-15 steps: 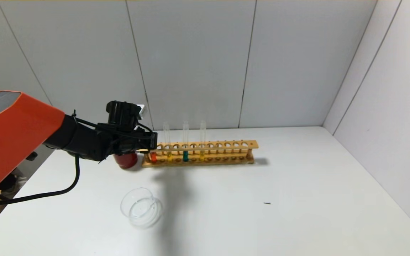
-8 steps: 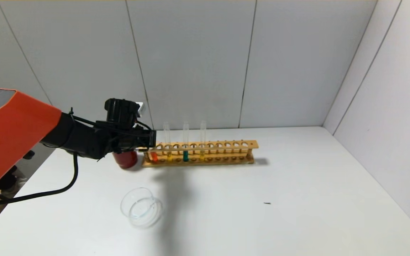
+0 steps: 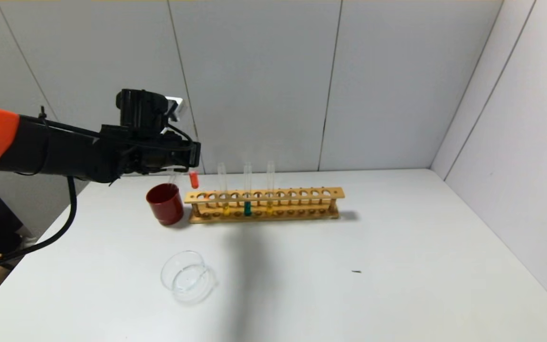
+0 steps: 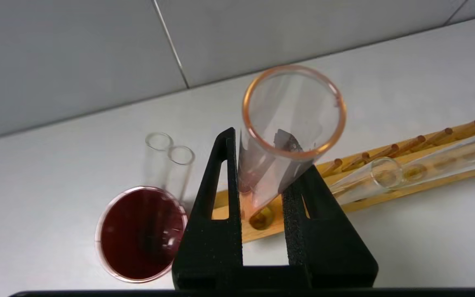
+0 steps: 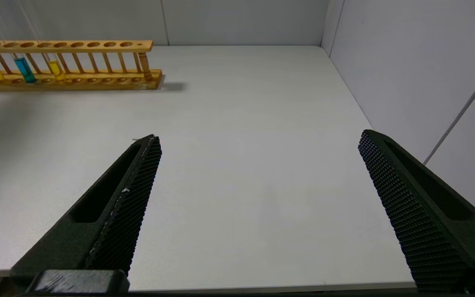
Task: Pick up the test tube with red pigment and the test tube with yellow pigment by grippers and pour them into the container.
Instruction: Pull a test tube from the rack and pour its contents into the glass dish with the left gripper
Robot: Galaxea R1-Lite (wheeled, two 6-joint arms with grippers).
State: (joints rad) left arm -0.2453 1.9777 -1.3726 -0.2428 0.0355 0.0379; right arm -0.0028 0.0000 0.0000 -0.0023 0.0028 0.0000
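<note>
My left gripper (image 3: 189,159) is shut on the test tube with red pigment (image 3: 193,179) and holds it upright, clear above the left end of the wooden rack (image 3: 264,204). In the left wrist view the tube (image 4: 278,156) sits between the black fingers (image 4: 221,177). Two test tubes with yellow pigment (image 3: 226,209) (image 3: 269,207) stand in the rack on either side of a teal tube (image 3: 247,208). The container (image 3: 188,277), a clear glass dish, sits on the table nearer me. My right gripper (image 5: 258,173) is open and empty over the near right of the table.
A dark red cup (image 3: 165,204) stands just left of the rack, below my left gripper. White walls close the table at the back and right. A small dark speck (image 3: 356,271) lies on the table.
My left gripper has risen with the red tube in it, drawing the tube up out of the rack's left end hole. The right arm has not moved.
</note>
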